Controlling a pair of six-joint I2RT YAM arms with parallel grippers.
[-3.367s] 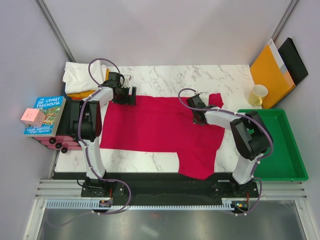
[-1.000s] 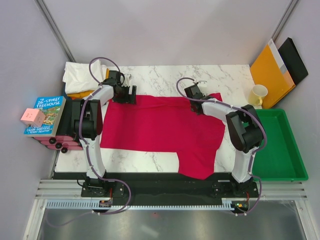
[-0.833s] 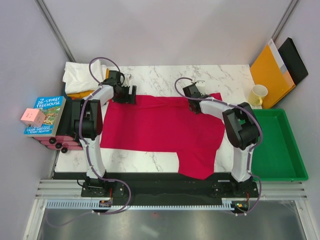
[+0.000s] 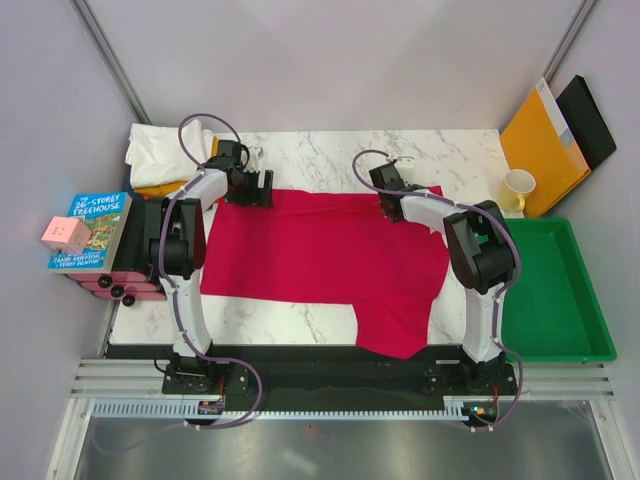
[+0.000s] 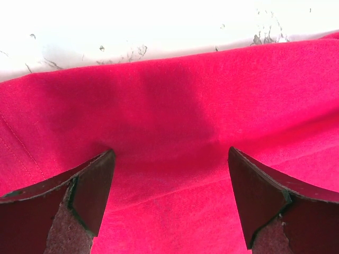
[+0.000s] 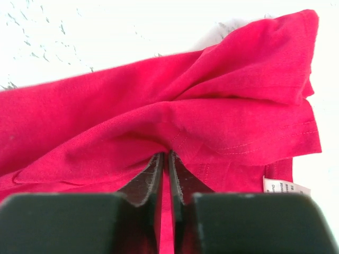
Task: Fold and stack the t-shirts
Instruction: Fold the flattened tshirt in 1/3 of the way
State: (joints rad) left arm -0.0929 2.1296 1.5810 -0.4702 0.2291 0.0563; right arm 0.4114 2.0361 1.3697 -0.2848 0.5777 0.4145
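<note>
Right end effector (image 6: 165, 156) has pinched shut on the one crimson t-shirt (image 6: 106, 116).

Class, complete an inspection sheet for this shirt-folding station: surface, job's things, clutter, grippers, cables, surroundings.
Surface: white marble-patterned table, partly covered.
Job's things: large crimson red cotton t-shirt spread flat; white t-shirt bundled at far left corner.
Clutter: yellow mug, green plastic tray, paperback book, pink cube.
Grippers: left gripper open over the red shirt's far edge; right gripper shut on its fabric.
Cables: purple cables loop along both arms.
Surroundings: grey walls; orange envelope leaning far right.
</note>
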